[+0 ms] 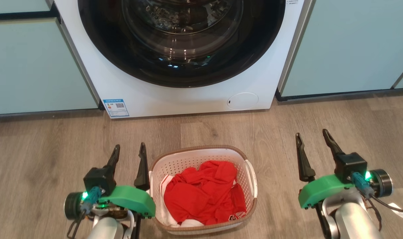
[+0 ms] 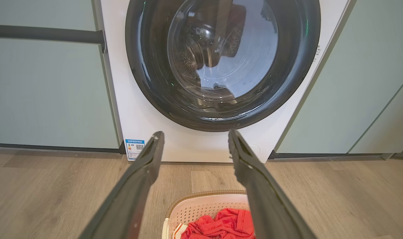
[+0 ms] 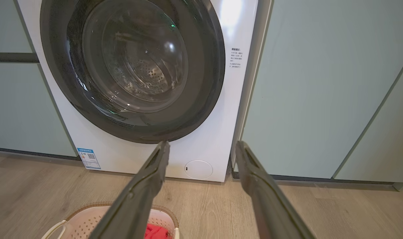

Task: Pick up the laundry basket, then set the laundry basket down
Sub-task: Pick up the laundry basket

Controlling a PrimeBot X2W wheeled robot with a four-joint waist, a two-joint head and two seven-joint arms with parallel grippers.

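Laundry basket, one, left pincer, right pincer

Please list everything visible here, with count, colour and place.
cabinets: 2 groups, pale green, back left and back right
washing machine: 1, white with dark round door, between the cabinets
label: 1, blue and white, machine's lower left
floor: 1, brown wood-look, underneath
laundry basket: 1, white with brown rim, on floor before machine
red clothing: 1 heap, red, inside basket
left gripper: 1, dark, open, close beside basket's left side
right gripper: 1, dark, open, apart from basket's right side
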